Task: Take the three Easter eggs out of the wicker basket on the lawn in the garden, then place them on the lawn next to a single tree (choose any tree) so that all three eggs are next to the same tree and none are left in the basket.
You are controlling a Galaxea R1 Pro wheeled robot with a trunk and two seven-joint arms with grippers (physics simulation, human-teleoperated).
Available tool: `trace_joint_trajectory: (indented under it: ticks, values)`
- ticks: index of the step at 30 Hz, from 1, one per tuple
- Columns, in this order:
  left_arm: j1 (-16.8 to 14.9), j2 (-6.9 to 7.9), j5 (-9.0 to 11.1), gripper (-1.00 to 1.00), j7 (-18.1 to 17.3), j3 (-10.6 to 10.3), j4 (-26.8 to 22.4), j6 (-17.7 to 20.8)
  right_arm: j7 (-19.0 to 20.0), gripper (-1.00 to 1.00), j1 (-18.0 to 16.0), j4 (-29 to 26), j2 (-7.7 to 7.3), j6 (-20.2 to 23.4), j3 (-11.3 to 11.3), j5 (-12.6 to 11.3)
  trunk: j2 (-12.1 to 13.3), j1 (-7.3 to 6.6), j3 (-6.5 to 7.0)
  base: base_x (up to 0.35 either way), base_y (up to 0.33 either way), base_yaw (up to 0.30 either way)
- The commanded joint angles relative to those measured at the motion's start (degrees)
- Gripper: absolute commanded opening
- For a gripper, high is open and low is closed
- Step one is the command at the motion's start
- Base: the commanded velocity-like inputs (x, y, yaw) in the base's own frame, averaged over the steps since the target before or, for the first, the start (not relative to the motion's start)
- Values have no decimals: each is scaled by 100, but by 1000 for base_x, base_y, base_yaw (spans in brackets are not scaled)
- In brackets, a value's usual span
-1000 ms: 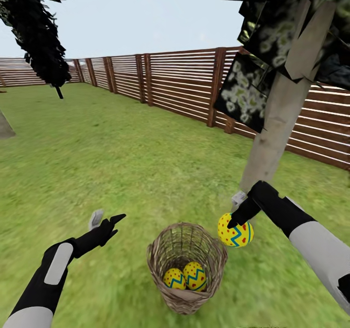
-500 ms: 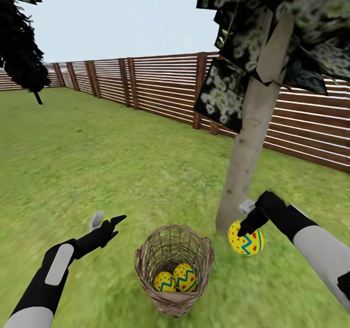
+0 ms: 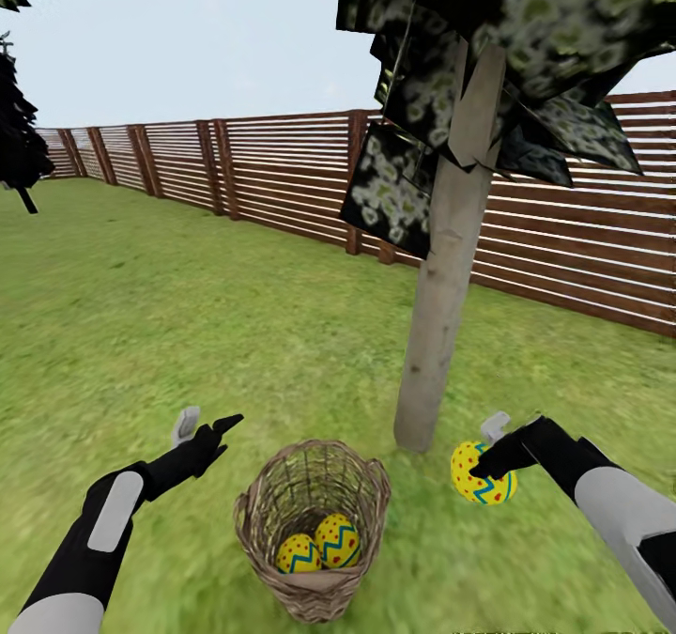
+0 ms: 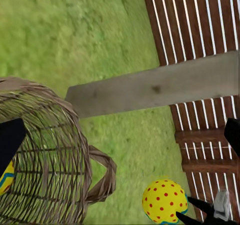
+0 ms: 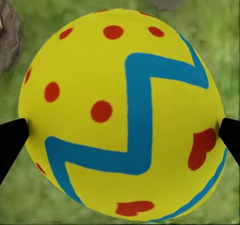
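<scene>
Woven wicker basket (image 3: 312, 559); eggs (image 3: 483, 473) prob. smooth.

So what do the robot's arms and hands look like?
Both arms are light grey near the body and turn black toward the wrist. The left arm has a pale grey oval patch on its black part. The left hand has two black pointed fingers and a light grey part near the wrist. The right hand looks the same: two black fingers, with a light grey part near the wrist.

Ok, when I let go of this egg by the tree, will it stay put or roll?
The egg in the right gripper is smooth and rounded, so it will probably roll a little. The lawn near the tree looks flat, which should stop it soon. Only the fingertips pinch its sides, so it may slip.
</scene>
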Motion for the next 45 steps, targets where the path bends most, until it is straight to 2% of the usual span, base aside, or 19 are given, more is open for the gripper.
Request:
trace_joint_trajectory:
  ticks: [1,6,9,14,15,18,20,22,24,26,27,29,30,31,33,35,37,40,45]
  values:
    - [-4,-3,0,100,-20,14,-1,37,-185,-100,10,-1,-19,-44,-51,114,-3,-1,4,0,0,-203]
    - [-2,-13,0,100,-20,14,0,37,-326,-100,126,19,136,-68,-54,116,-3,-1,39,0,0,-194]
    - [-4,-13,0,100,-22,13,4,37,-392,-100,295,14,292,-110,-54,134,-3,-1,50,0,0,-102]
    - [-3,-11,0,100,-23,7,1,37,-698,-100,454,19,386,-277,-47,157,-3,-1,51,0,0,-7]
    - [-3,-8,0,100,-25,0,1,37,-797,-100,517,19,451,-298,-48,171,-3,-1,51,0,0,0]
    - [-2,-4,6,100,-31,-21,-2,37,-1509,-100,614,103,681,-626,-46,201,-3,-1,51,0,0,0]
    - [0,-29,18,100,-35,-34,-29,42,-1766,-100,630,386,860,-710,-46,207,-3,-1,51,0,0,0]
    - [-4,-54,25,100,-43,-38,-103,51,-2038,-100,634,500,968,-723,-46,135,-3,-1,51,0,0,0]
    - [-91,-86,32,100,-36,-39,-255,54,-2123,-100,636,594,1011,-723,-52,112,-3,-1,51,0,0,0]
    - [-282,-214,17,100,-18,-46,-243,50,-2164,-100,640,648,1040,-719,-69,104,-3,-1,51,0,0,0]
    - [-354,-251,12,100,-11,-47,-229,47,-2169,-100,641,662,1043,-719,-155,96,-3,-1,51,0,0,0]
    - [-512,-278,-34,100,-6,-60,-220,46,-2187,-100,643,808,1046,-718,-650,15,-3,-1,51,0,0,0]
    - [-561,-288,-140,100,-6,-63,-220,46,-2245,-100,644,867,1046,-718,-858,-5,-3,-1,51,0,0,0]
    - [-594,-301,-254,100,-6,-64,-224,46,-2313,-100,643,896,1063,-718,-957,-16,-3,-1,51,0,0,0]
    - [-694,-370,-346,100,-16,-71,-228,59,-2357,-100,638,931,1133,-723,-1064,-107,-3,-1,51,0,0,0]
    - [-715,-383,-349,100,-37,-183,-269,65,-2364,-100,637,950,1138,-731,-1130,-508,-3,-1,51,0,0,0]
    - [-718,-384,-344,100,-38,-359,-300,61,-2365,-100,636,951,1145,-735,-1138,-680,-3,-1,51,0,-5,0]
    - [-719,-393,-340,100,-47,-504,-306,53,-2366,-100,636,946,1151,-729,-1141,-724,-3,-1,52,0,-87,0]
    - [-719,-402,-328,100,-73,-531,-291,53,-2366,-100,636,949,1160,-719,-1144,-748,-3,-1,85,0,-6,-149]
